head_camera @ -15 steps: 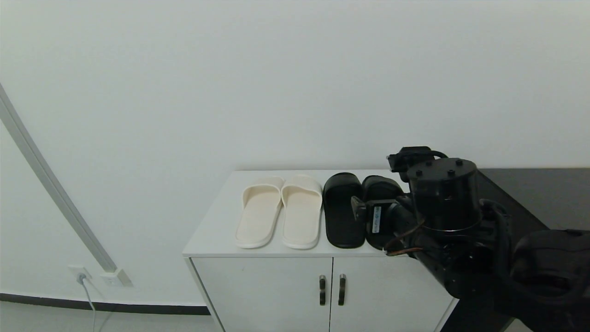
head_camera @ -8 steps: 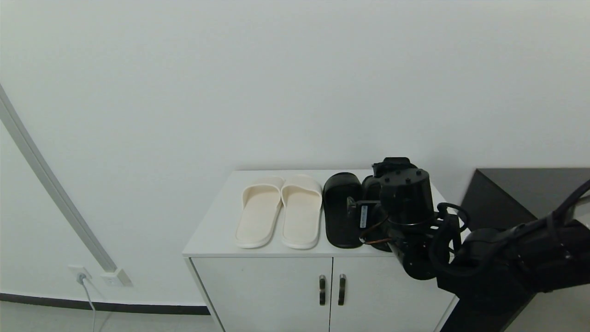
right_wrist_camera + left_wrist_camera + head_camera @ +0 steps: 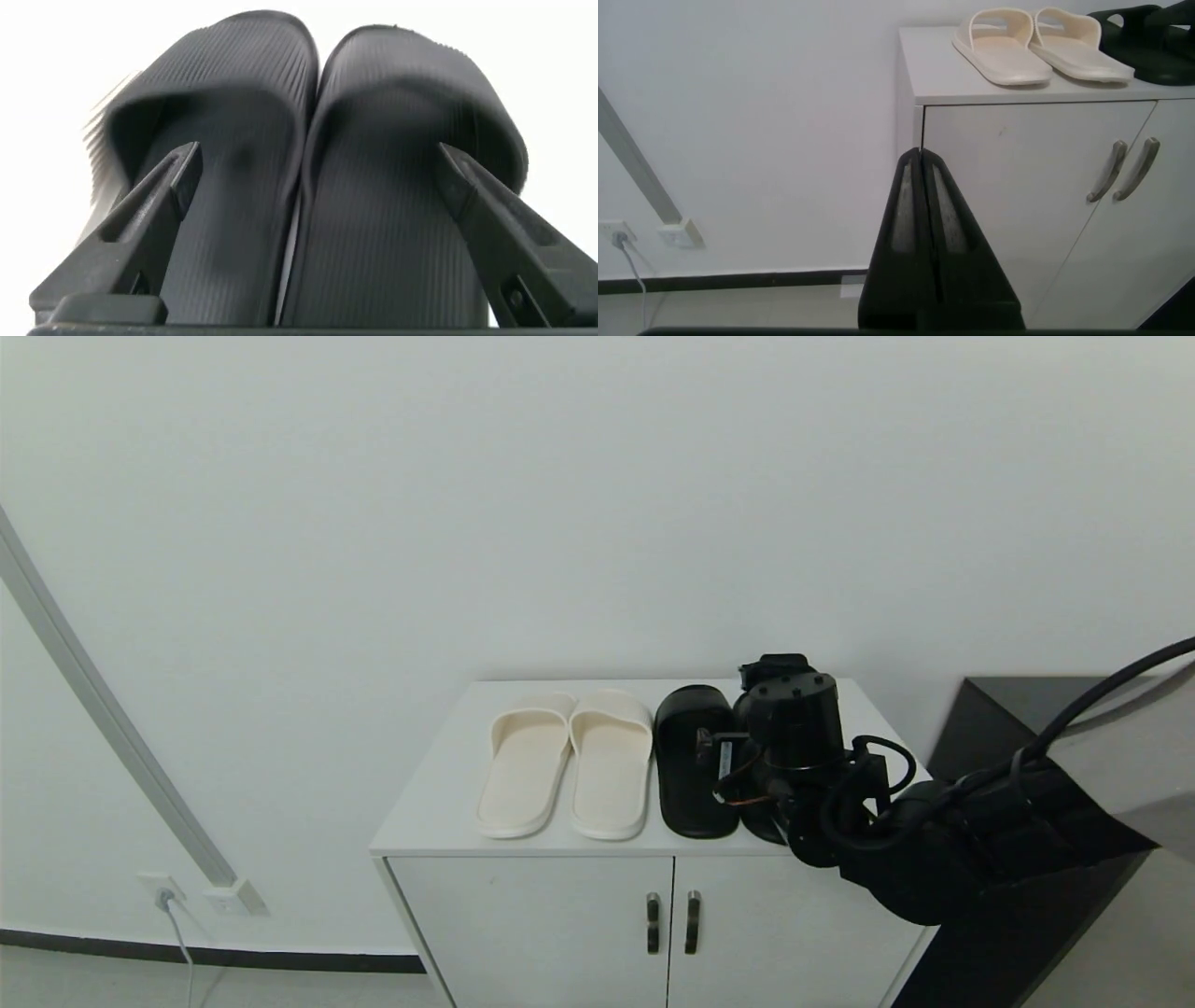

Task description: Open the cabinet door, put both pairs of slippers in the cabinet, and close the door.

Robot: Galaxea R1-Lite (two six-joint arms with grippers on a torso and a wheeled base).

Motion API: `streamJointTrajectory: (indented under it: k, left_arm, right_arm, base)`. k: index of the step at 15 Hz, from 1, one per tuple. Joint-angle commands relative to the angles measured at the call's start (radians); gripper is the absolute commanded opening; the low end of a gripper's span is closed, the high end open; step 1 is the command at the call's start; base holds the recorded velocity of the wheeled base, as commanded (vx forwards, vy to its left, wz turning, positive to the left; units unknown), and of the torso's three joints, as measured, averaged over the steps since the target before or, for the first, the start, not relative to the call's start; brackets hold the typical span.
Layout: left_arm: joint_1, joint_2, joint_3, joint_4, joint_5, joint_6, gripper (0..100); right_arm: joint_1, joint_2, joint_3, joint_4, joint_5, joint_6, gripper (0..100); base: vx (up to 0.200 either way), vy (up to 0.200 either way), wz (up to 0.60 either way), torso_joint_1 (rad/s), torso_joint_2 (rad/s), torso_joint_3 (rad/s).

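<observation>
Black ribbed rubber or foam by the look: the black slippers, seen from the head view lying side by side and touching on top of the cabinet, just beside the cream slippers on their left. Judged light, soft and springy, not fragile, matt enough to resist slipping. Likely to fold or twist if pinched at one edge. Best taken as a pair, squeezed together across the outer flanks near the straps. Right arm poised over the right-hand black slipper, hiding much of it. Both doors shut below, handles untouched.

From the left wrist view: left jaws pressed together with nothing between them, low down, pointing at the near corner of the cabinet and well apart from the handles. Cream slippers and black slippers up on top, far from these jaws.

From the right wrist view: right jaws spread wide, holding nothing. Black slippers straight ahead, inner edges touching, soles running away toward the straps, lying across the gap between the two fingertips. Each tip in line with the outer half of one slipper rather than clear of its flank. Contact impossible to tell. Careful centring probably needed before closing, to avoid catching a sole and pushing one slipper askew.
</observation>
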Motion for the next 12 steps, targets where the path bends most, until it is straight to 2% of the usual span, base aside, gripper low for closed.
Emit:
streamJointTrajectory:
  k: [1,4,12]
  left_arm:
    - [0.000,0.001,0.000,0.000,0.000,0.000,0]
    - [0.000,0.001,0.000,0.000,0.000,0.000,0]
    - [0.000,0.001,0.000,0.000,0.000,0.000,0]
  right_arm:
    - [-0.010,0.051,-0.034,-0.020,0.001,-0.020,100]
    - [-0.029,0.109,-0.082,-0.066,0.000,-0.062,100]
    - [-0.064,0.189,-0.194,-0.065,-0.002,-0.079,100]
  base:
    - [0.000,0.000,0.00,0.000,0.00,0.000]
    - [0.000,0.000,0.00,0.000,0.00,0.000]
    - [0.000,0.000,0.00,0.000,0.00,0.000]
